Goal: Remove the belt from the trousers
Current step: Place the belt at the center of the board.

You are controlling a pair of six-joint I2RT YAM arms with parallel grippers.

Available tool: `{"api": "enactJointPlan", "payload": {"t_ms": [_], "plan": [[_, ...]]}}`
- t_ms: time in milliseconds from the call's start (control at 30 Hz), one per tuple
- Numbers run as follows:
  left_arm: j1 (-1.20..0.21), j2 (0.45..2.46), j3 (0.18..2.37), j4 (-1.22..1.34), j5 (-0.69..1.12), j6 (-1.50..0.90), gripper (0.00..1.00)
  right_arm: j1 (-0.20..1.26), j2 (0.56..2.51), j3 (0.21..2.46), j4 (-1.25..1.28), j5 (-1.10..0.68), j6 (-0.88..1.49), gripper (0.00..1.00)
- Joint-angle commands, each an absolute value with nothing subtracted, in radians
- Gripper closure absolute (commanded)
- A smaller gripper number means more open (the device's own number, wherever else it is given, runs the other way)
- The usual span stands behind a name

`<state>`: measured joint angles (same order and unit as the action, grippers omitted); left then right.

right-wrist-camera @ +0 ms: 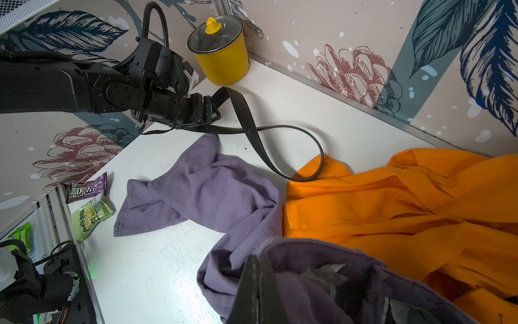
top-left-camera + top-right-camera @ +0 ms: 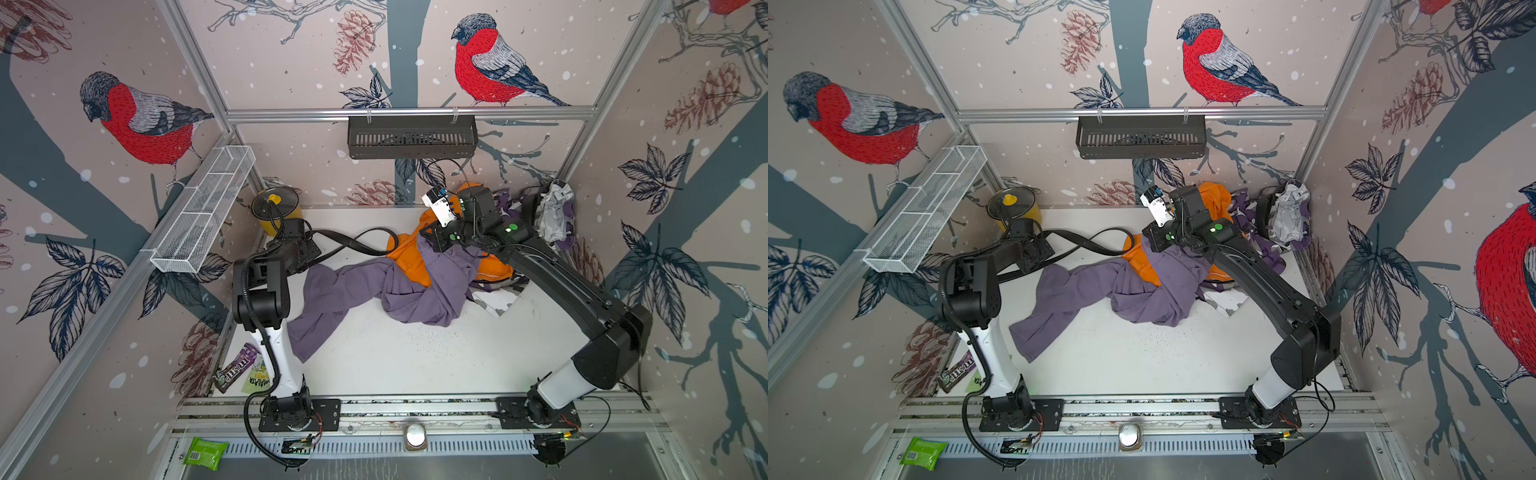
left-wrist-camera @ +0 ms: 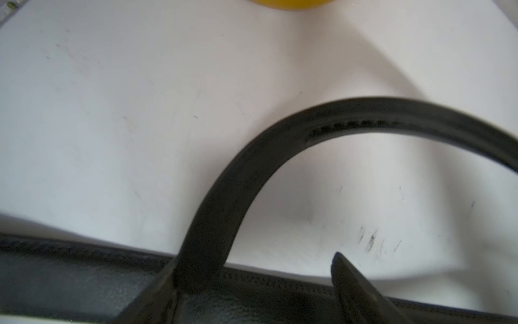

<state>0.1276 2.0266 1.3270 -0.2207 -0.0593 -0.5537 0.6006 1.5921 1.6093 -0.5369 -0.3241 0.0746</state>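
- The left gripper point(image 1: 214, 108) reached low over the white table point(image 2: 415, 353) at the back-left corner, just beside a yellow pot point(image 1: 221, 61) with a glass lid.
- Its fingers point(image 3: 353, 283) stood well apart in the left wrist view. The black belt point(image 3: 224, 196) ran flat across the gap between them and was not pinched by either.
- From that gripper the belt point(image 1: 253, 134) rose in a curve and crossed over itself on the table. It then swept out in a wide loop whose far bend rested on the edge of an orange garment point(image 1: 392, 210).
- The belt's other end trailed under the left gripper toward the table's left edge.
- As far as the views showed, the belt lay free of the trousers point(image 2: 374, 291), passing just beside the hem of one leg.
- The purple trousers sprawled across the middle of the table. One leg stretched toward the left arm's base, and the waist end was bunched up against the orange garment.
- The right gripper point(image 2: 432, 245) hovered over that bunched end, clamped tight on a fold of the trousers' waist, which was drawn up off the table.
- In the right wrist view one dark finger point(image 1: 256, 294) stood against the purple waistband.
- A heap of purple and grey clothing point(image 2: 552, 212) sat in the back-right corner.
- Two snack packets point(image 1: 89, 202) lay at the table's left edge, near the left arm's base.
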Motion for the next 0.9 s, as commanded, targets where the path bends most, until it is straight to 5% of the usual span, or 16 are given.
{"api": "enactJointPlan", "payload": {"t_ms": [0,267,467,867], "plan": [[0.135,1.986,1.263,-0.296,-0.025,-0.603,0.18,0.602,1.581,1.621,-0.525,-0.311,0.063,1.00],[0.130,1.883,1.102,-0.213,0.051,-0.643,0.19,0.618,1.617,1.621,-0.484,-0.366,0.077,1.00],[0.116,1.987,1.086,-0.092,0.135,-0.709,0.31,0.686,1.722,1.702,-0.468,-0.403,0.075,1.00],[0.063,2.199,1.428,-0.064,0.139,-0.753,0.34,0.779,1.903,1.819,-0.311,-0.544,0.134,1.00]]}}
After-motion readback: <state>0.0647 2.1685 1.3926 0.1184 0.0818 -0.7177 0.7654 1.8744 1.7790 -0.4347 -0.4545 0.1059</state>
